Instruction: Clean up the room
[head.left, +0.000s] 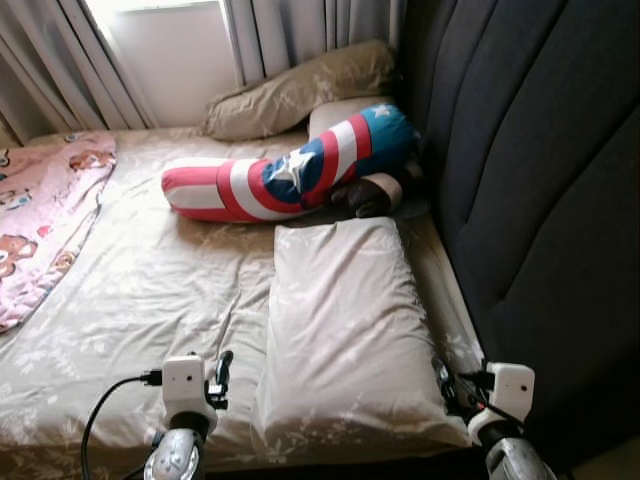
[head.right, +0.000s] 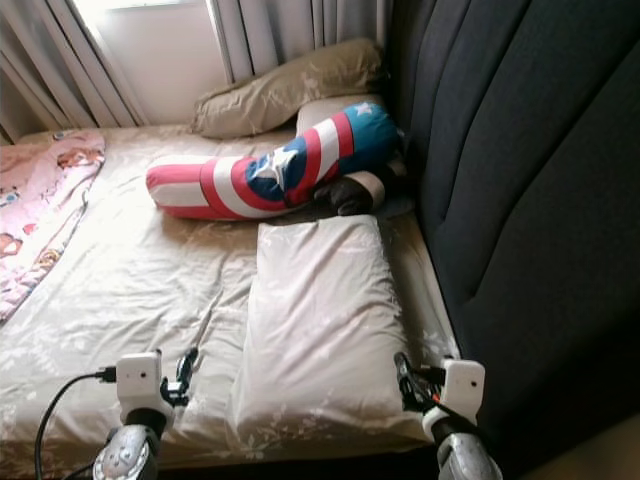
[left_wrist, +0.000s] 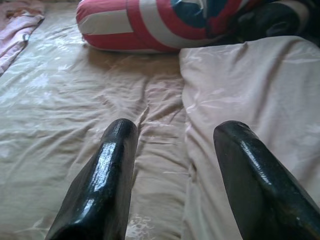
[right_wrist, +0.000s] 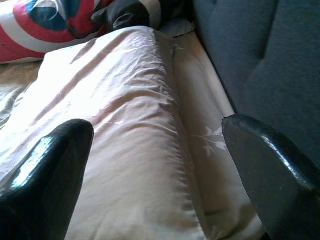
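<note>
With the pale pillow (head.left: 345, 330) lying along the bed's (head.left: 150, 290) headboard-side edge, the left hand (head.left: 222, 375) and right hand (head.left: 442, 385), both spread wide and empty, should probably close evenly on its two long sides.

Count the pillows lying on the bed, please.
3, plus one bolster. A beige pillow lies nearest, between both claws. A tan pillow lies by the curtains. Another peeks out behind the star-striped bolster. More may be hidden.
</note>
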